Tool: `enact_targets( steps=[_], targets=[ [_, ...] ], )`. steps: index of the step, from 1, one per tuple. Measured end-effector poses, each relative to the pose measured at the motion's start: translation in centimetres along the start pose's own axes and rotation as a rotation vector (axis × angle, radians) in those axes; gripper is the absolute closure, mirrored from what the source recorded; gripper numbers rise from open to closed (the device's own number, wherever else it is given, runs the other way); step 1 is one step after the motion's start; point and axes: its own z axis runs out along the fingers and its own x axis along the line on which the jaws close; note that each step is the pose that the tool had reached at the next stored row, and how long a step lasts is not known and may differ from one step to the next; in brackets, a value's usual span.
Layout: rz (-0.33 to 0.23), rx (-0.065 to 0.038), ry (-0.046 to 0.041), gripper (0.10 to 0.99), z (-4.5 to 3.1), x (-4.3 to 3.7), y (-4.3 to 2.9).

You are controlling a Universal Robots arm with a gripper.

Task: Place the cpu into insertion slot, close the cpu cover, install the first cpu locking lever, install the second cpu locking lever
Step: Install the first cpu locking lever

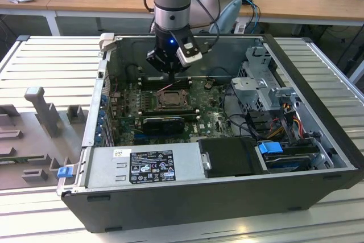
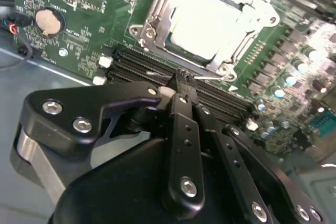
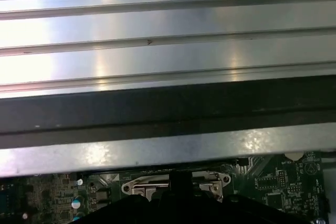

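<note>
In the second wrist view the cpu [image 2: 210, 22] lies flat in its socket on the green motherboard [image 2: 79, 51], pale silver top up. The cpu cover [image 2: 156, 19], a silver frame, lies down around it. A thin silver locking lever [image 2: 210, 77] runs along the socket's edge by the memory slots. My gripper [image 2: 181, 88] is shut, fingertips pressed together right at that lever's end; whether they pinch it is unclear. In the exterior view the gripper [image 1: 172, 79] hangs inside the open computer case just behind the socket [image 1: 169, 99]. The first wrist view shows the socket frame [image 3: 173, 186].
Black memory slots [image 2: 136, 66] and a coin battery [image 2: 48, 20] lie beside the socket. A long black graphics card [image 1: 164, 123], power supply [image 1: 148, 163], drive cage [image 1: 256, 78] and cables crowd the case. Grey fixtures [image 1: 40, 112] stand on the slatted table at the exterior view's left.
</note>
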Motion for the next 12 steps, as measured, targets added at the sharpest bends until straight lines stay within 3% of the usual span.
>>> enact_targets(
  steps=[4, 12],
  targets=[
    [-0.058, -0.004, 0.0045, 0.980, 0.39, -0.14, 0.03],
    [-0.083, -0.006, 0.0064, 0.980, 0.74, -0.29, 0.54]
  ],
)
